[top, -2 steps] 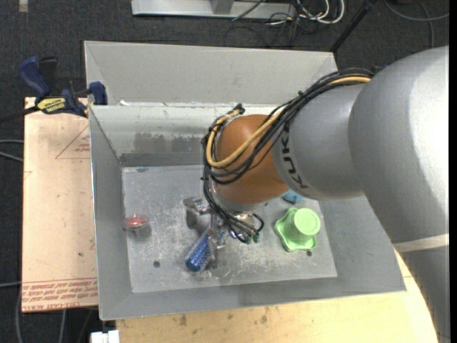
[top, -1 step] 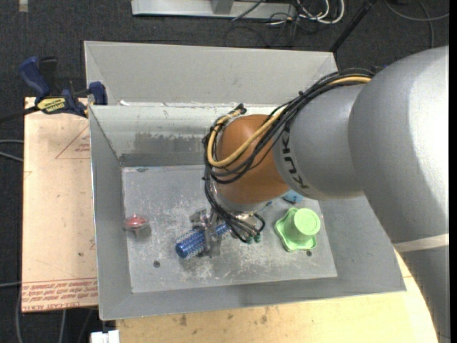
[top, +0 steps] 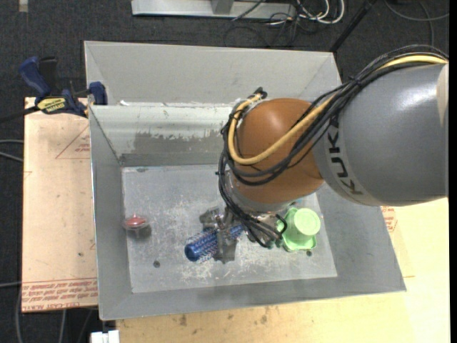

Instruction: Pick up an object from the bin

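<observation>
- Three loose things lie on the floor of the bin [top: 107, 191]: a blue bristled roller [top: 202, 248], a green cup [top: 301, 229] and a small pink piece [top: 136, 224].
- We see the gripper [top: 227, 240] low near the front wall, at the roller's right end.
- The cup lies just right of it; the pink piece sits well apart, toward the left wall.
- Whether the gripper is spread or pinched we cannot tell.

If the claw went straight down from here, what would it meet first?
Probably the blue ribbed roller just under the claw, otherwise the bin floor; depth is hard to judge.
</observation>
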{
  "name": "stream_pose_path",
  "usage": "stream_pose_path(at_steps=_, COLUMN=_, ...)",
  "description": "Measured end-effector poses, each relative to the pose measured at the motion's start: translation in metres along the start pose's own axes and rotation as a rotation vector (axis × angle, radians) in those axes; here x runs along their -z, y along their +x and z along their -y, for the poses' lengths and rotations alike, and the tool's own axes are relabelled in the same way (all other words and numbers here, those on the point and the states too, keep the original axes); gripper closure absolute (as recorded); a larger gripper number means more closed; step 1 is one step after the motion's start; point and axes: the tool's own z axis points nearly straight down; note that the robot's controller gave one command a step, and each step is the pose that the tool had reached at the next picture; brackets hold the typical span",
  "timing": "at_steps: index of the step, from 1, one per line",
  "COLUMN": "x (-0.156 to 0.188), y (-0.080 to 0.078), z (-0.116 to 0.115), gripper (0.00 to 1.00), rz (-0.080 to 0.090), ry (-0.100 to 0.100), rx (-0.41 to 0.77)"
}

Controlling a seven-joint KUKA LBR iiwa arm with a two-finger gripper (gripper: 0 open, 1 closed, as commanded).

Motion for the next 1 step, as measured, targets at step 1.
stream_pose_path(at_steps=1, x=0.1079, y=0.0039, z=-0.0023, gripper=1.0, rz=0.004, ry=0.001, rx=0.093)
